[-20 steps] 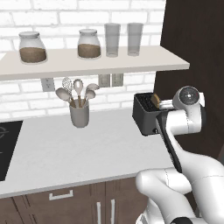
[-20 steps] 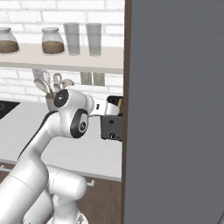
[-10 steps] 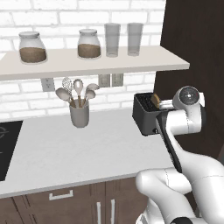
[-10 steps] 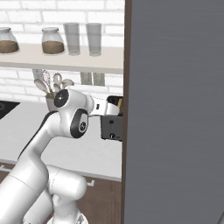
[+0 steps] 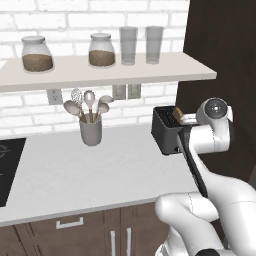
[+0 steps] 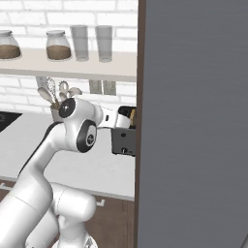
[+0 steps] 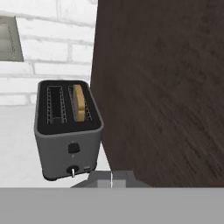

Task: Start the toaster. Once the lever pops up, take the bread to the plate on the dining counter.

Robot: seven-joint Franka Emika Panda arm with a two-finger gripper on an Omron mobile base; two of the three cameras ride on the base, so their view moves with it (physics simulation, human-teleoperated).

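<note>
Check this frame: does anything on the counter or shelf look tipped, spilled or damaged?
Nothing stands out. The toaster stands upright against the dark cabinet side, with the bread sitting straight in its right slot. The jars, glasses and utensil crock are all upright.

Even bright rendered light, soft faint shadows, no glare, slight blur throughout.

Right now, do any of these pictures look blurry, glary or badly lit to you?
Hand view: sharp and evenly lit, the toaster and the bread in its slot crisp, no glare. Left base view: flat, soft light, only faint shadows under the shelf and utensil crock. Right base view: a plain grey panel covers the right half, with a faint horizontal grain; nothing looks blurred.
</note>
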